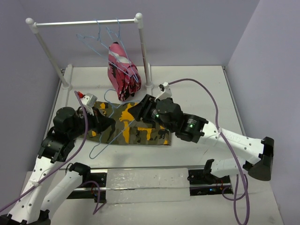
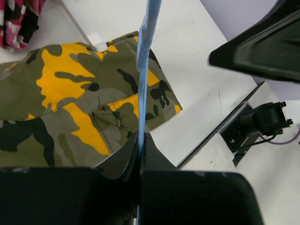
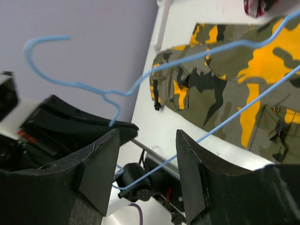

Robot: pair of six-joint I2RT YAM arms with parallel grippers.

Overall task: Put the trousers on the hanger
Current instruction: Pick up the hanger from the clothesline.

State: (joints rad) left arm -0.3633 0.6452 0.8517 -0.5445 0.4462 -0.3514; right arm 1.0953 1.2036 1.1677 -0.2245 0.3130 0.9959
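The olive camouflage trousers (image 1: 140,133) with black and orange-yellow patches lie flat on the white table. They also show in the left wrist view (image 2: 70,103) and the right wrist view (image 3: 225,79). My left gripper (image 1: 109,124) is shut on the thin light-blue hanger (image 1: 108,144) and holds it well above the trousers' left part. In the left wrist view the wire (image 2: 142,93) runs straight out from between the closed jaws (image 2: 140,143). My right gripper (image 1: 136,113) is open over the trousers' top edge. In its own view the hanger (image 3: 187,58) crosses in front of the open jaws (image 3: 146,140), untouched.
A white rail stand (image 1: 84,22) stands at the back with spare blue hangers (image 1: 101,35) and a pink, white and black camouflage garment (image 1: 123,72) hanging from it. A metal mounting rail (image 1: 145,180) runs along the near edge. Purple cables loop by both arms.
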